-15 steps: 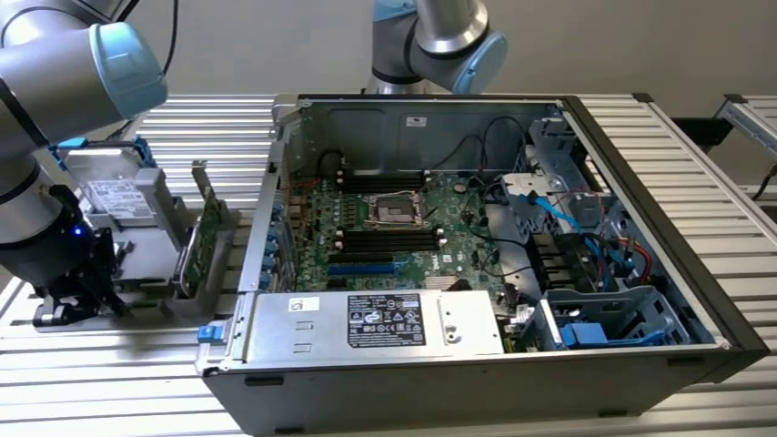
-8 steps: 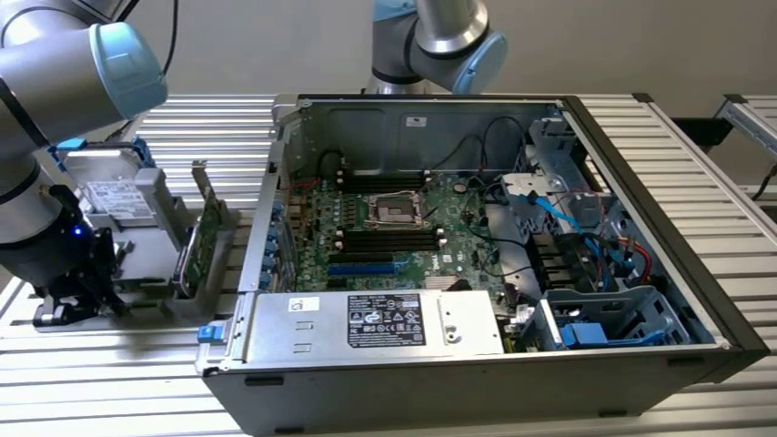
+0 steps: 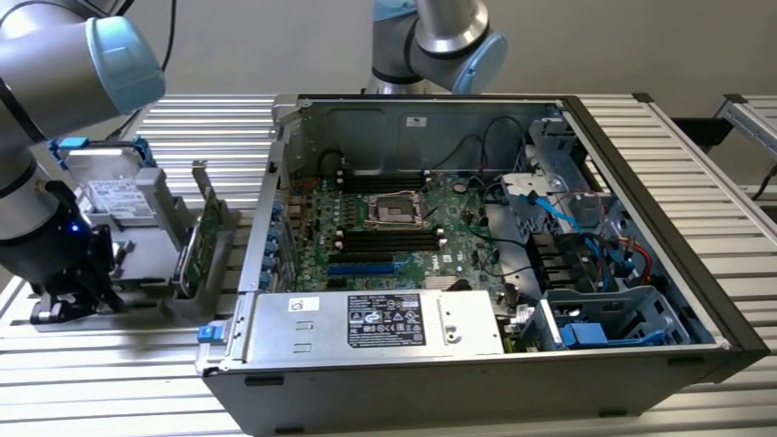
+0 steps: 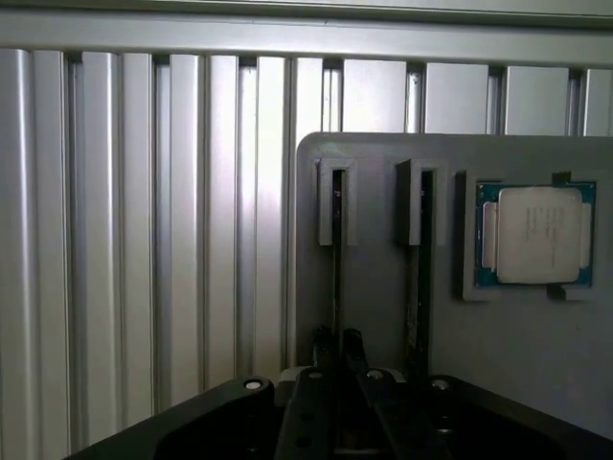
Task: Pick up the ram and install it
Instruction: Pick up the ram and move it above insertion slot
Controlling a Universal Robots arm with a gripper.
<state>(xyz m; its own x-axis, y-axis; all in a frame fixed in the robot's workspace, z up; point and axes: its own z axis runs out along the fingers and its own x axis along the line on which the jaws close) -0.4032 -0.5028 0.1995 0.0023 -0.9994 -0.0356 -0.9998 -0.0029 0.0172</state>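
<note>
One gripper (image 4: 337,345) is hanging low over one matte grey holder block (image 4: 536,345). The block is carrying two narrow slots, two thin boards standing edge-on in them, and one square metal-lidded processor (image 4: 536,235) lying in a recess. The ram (image 4: 336,259) is sitting in the slot farther from the processor, and the gripper is straddling its near end; whether the pincer is pressing on it or standing slack cannot be told. The second stick (image 4: 420,278) is standing in the neighbouring slot, just beside. In the exterior view the gripper (image 3: 73,296) is working at the exterior view's left. One silver hard drive (image 3: 116,196) and one upright expansion card (image 3: 195,246) are standing near it, and one open computer case (image 3: 401,137) is lying beyond. The block's rounded corner is giving way to the bare ribbed aluminium table (image 4: 144,240), leaving open room on that side.
</note>
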